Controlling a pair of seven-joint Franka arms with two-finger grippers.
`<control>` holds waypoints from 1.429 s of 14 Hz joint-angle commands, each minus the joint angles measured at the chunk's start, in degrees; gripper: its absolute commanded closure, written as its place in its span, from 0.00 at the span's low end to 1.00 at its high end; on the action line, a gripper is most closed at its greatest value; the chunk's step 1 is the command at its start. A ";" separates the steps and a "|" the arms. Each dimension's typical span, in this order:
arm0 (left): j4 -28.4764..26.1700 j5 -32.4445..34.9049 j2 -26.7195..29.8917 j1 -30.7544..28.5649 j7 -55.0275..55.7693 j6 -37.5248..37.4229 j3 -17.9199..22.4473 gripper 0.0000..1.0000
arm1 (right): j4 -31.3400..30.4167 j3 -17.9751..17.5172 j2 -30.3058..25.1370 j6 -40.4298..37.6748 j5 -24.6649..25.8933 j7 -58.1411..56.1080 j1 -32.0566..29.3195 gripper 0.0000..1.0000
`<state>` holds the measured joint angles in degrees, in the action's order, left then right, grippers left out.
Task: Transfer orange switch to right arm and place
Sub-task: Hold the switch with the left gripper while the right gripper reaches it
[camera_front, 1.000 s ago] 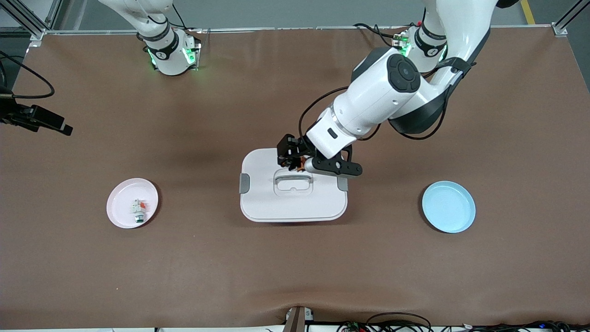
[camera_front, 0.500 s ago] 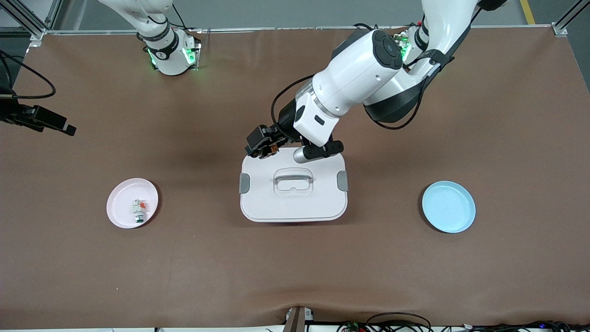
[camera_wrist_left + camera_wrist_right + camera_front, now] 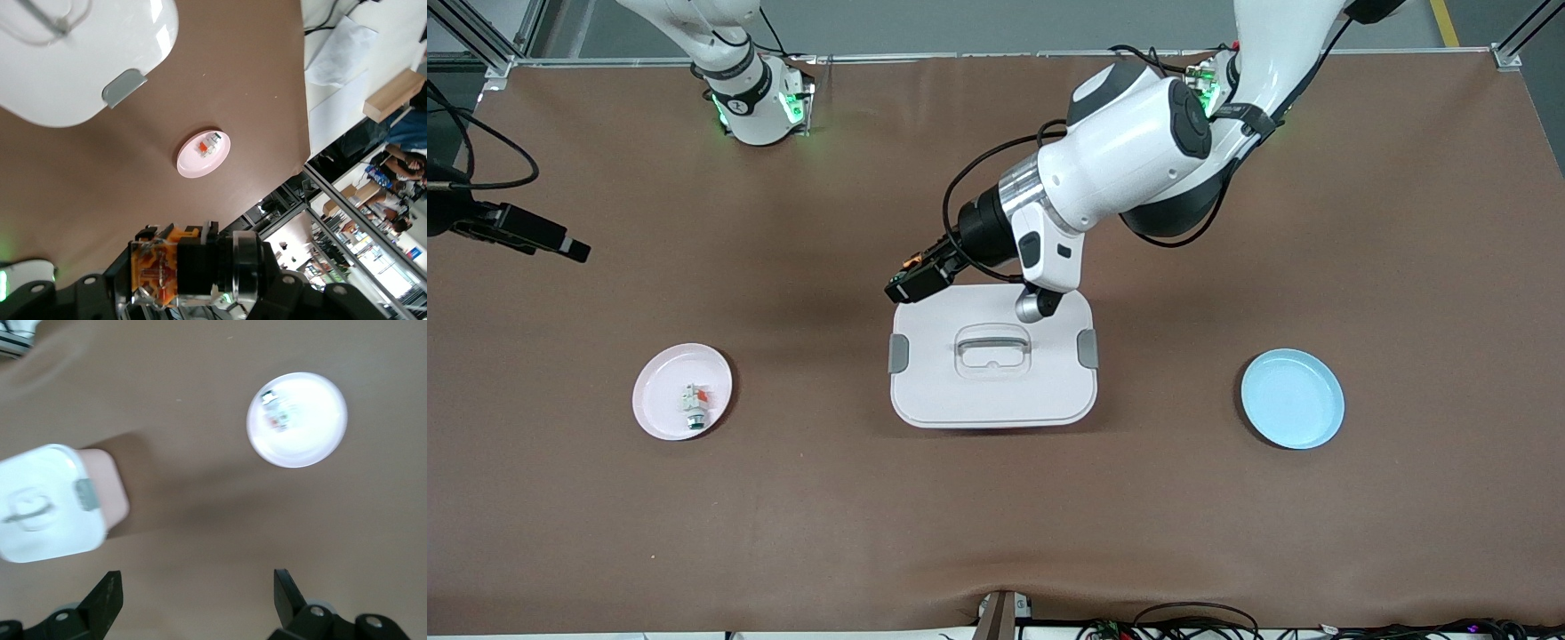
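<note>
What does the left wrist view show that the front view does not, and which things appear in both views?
Only the left wrist view shows, close up, the orange switch clamped in the left gripper, and a room with shelves and people past the table edge.

Only the front view shows the blue plate, both arm bases and the whole white lidded box.

Both show the pink plate holding a small white-grey part, a grey latch of the box, and the brown table.
</note>
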<state>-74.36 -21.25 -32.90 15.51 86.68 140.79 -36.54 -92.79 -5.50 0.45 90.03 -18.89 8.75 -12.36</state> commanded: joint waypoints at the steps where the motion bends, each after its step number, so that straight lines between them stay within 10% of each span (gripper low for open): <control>1: 1.59 -1.52 -2.08 2.24 7.42 2.72 0.24 1.00 | -0.64 -1.01 -0.80 3.20 -7.28 5.81 0.40 0.00; 6: 1.59 -1.34 -3.22 4.36 10.01 3.53 0.16 1.00 | -2.65 -1.09 -1.50 11.56 -9.14 19.88 9.89 0.00; 10: 1.85 -5.18 -3.48 3.48 8.94 3.53 -0.02 1.00 | -17.39 -1.09 -10.27 22.88 -12.84 21.21 15.33 0.00; 20: 1.85 -17.95 -5.33 1.98 8.68 3.09 0.16 1.00 | -16.99 -1.18 -10.56 35.56 -11.45 34.58 30.37 0.00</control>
<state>-73.68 -37.61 -37.99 17.43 95.90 144.02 -36.13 -109.21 -7.32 -10.32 123.52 -31.01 43.60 16.15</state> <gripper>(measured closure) 0.269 0.000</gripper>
